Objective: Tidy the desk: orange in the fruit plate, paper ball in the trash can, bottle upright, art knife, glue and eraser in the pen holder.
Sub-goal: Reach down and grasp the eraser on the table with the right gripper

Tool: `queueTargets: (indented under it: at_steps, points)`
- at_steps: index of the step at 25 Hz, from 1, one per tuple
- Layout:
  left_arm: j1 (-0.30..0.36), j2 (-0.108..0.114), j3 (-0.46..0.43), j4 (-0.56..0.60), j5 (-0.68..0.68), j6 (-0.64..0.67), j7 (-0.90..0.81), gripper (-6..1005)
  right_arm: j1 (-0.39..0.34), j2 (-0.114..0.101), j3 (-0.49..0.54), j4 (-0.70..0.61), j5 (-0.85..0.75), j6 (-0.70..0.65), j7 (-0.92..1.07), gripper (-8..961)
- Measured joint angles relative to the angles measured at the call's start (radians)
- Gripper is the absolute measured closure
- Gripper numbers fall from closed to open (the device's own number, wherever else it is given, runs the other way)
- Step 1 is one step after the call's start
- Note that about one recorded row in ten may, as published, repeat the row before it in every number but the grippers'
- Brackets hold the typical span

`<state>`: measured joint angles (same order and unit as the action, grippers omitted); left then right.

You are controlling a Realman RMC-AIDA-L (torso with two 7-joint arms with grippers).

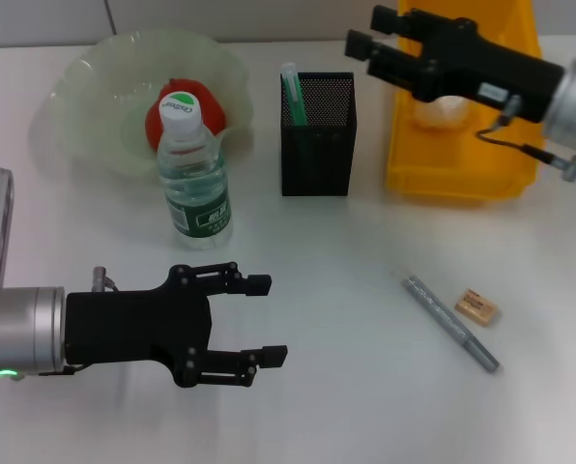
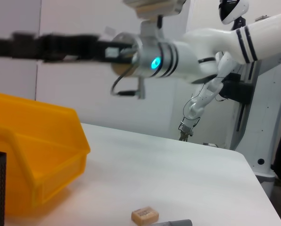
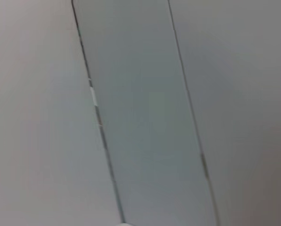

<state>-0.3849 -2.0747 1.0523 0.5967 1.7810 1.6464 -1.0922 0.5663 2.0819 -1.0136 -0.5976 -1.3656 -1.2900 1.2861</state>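
Bottle standing upright beside fruit plate | left gripper hovering with fingers spread, empty | right gripper hanging over yellow bin, fingers parted

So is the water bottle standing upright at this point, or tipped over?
Upright: the bottle stands on its base on the desk, cap on top, in front of the fruit plate.

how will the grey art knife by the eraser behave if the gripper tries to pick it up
The art knife is long, thin and lies flat on the table, so fingers may struggle to get under it. Its rounded-looking body could roll or pivot if nudged off-centre. It looks stiff and light. The eraser lies close beside it and might get bumped.
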Motion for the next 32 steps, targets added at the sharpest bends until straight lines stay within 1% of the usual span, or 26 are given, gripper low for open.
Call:
queueTargets:
  at_steps: [1,2,3,5,7,11,13,15,18,21,23,28,32]
  points:
    - [0.000,0.000,0.000,0.000,0.000,0.000,0.000,199,-0.021,0.000,0.000,-0.050,-0.023,-0.018,0.057,390]
    - [0.000,0.001,0.000,0.000,0.000,0.000,0.000,199,-0.068,-0.001,0.002,-0.189,-0.108,-0.053,0.197,390]
    - [0.000,0.001,0.000,0.000,0.000,0.000,0.000,199,-0.068,-0.001,0.002,-0.189,-0.108,-0.053,0.197,390]
    - [-0.001,0.001,0.000,0.000,0.000,0.000,0.000,199,-0.100,-0.001,0.007,-0.335,-0.231,-0.093,0.336,391]
    - [-0.002,0.001,0.000,0.000,0.000,0.000,0.000,199,-0.113,0.000,0.014,-0.494,-0.394,-0.165,0.502,392]
    - [-0.003,0.001,0.000,0.000,0.000,0.000,0.000,199,-0.087,-0.001,0.031,-0.730,-0.662,-0.313,0.803,394]
    - [-0.003,0.001,0.000,0.000,0.000,0.000,0.000,199,-0.057,-0.002,0.034,-0.815,-0.780,-0.391,0.923,395]
    - [-0.003,0.000,0.000,0.000,0.000,0.000,0.000,199,-0.020,-0.003,0.035,-0.870,-0.887,-0.451,1.006,396]
    - [-0.003,-0.001,0.000,0.000,0.000,0.002,0.000,199,0.044,-0.006,0.028,-0.893,-1.034,-0.527,1.102,397]
    - [-0.003,-0.001,0.000,0.000,0.000,0.015,0.000,199,0.095,-0.008,0.026,-0.858,-1.129,-0.567,1.149,397]
    - [-0.003,-0.001,0.000,0.000,-0.001,0.024,0.000,199,0.114,-0.007,0.025,-0.828,-1.172,-0.572,1.162,397]
    - [0.001,-0.001,0.000,-0.001,-0.035,0.034,0.001,198,0.142,-0.006,0.018,-0.732,-1.208,-0.565,1.192,398]
    - [0.002,-0.001,0.000,-0.001,-0.042,0.040,0.001,197,0.152,-0.004,-0.002,-0.685,-1.218,-0.555,1.197,398]
